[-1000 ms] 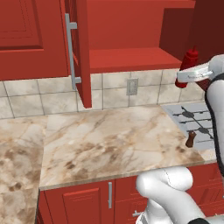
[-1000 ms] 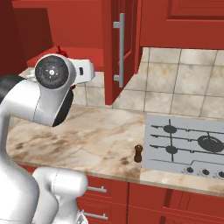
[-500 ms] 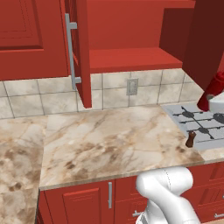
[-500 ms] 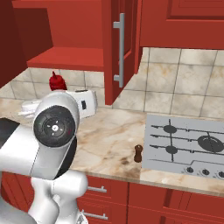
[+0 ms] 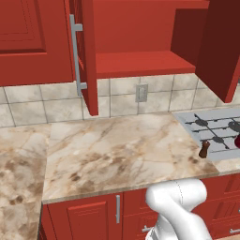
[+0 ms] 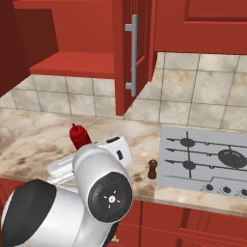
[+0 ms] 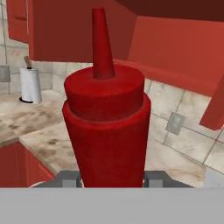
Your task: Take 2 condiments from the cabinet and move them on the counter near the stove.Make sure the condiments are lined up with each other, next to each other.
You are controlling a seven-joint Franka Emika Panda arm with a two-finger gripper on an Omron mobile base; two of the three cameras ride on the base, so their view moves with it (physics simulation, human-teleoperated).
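Where the hand view looks along the gripper (image 7: 109, 180), fills mid-frame with the red squeeze bottle (image 7: 106, 131), upright, pointed nozzle reaching the top of the frame. Closed on that bottle: grey fingers (image 7: 69, 178) pressed against its base at lower left and lower right. Behind it, at far left, a white paper towel roll (image 7: 30, 84) standing on the desk.

In the right base view, left of centre, only the bottle's top (image 6: 79, 136) showing above the white arm, over the beige marble desk (image 6: 43, 140). Right of it, just below mid-frame, the dark brown shaker (image 6: 152, 169) standing upright on the desk, just beside the left edge of the silver stove (image 6: 205, 164), well apart from the bottle.

In the left base view, at lower right, the same shaker (image 5: 204, 149) touching or nearly touching the stove's (image 5: 213, 131) near corner. Across the upper frame, the red cabinet (image 5: 136, 63) open, its door (image 5: 86, 56) with a long silver bar handle (image 5: 75, 54) swung outward at upper left, shelf bare and red. On the tiled wall at centre, a grey outlet (image 5: 141, 93).
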